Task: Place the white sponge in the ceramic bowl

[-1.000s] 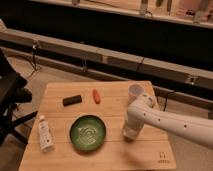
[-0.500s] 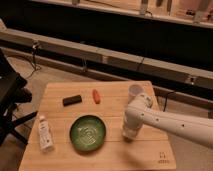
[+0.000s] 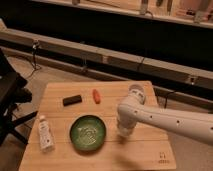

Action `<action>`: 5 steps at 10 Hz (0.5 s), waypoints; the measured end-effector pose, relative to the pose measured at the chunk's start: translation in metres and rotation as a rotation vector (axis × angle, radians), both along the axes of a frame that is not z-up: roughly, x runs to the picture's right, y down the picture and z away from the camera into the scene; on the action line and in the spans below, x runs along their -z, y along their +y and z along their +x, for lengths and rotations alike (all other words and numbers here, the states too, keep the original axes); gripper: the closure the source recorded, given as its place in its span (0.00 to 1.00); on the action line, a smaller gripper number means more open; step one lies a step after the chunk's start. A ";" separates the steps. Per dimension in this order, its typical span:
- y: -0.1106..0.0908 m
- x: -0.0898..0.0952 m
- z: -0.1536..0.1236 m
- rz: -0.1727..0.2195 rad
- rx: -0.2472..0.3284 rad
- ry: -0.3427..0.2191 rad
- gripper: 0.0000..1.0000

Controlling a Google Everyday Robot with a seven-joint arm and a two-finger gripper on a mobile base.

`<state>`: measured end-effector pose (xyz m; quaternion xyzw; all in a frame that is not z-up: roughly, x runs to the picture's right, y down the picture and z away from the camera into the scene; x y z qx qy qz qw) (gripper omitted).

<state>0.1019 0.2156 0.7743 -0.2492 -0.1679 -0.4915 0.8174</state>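
Observation:
The ceramic bowl [image 3: 87, 133], dark green with a pale pattern in its centre, sits on the wooden table [image 3: 145, 150] at front centre and has nothing in it. My white arm reaches in from the right. My gripper [image 3: 124, 128] points down at the table just right of the bowl, a little way above the surface. The white sponge does not show anywhere; the spot under the gripper is hidden by it.
A white cup [image 3: 136, 92] stands behind the arm near the table's back right. An orange item [image 3: 96, 96] and a black block [image 3: 72, 100] lie at the back. A white tube [image 3: 45, 133] lies at front left. A dark chair [image 3: 10, 95] stands to the left.
The gripper has shifted very slightly left, toward the bowl. The objects on the table have not moved.

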 end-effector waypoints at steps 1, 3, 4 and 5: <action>-0.001 0.003 -0.014 0.001 0.011 -0.015 0.85; -0.003 0.007 -0.029 0.000 0.030 -0.028 0.85; -0.003 0.009 -0.032 -0.002 0.037 -0.032 0.85; -0.003 0.010 -0.037 -0.004 0.046 -0.038 0.85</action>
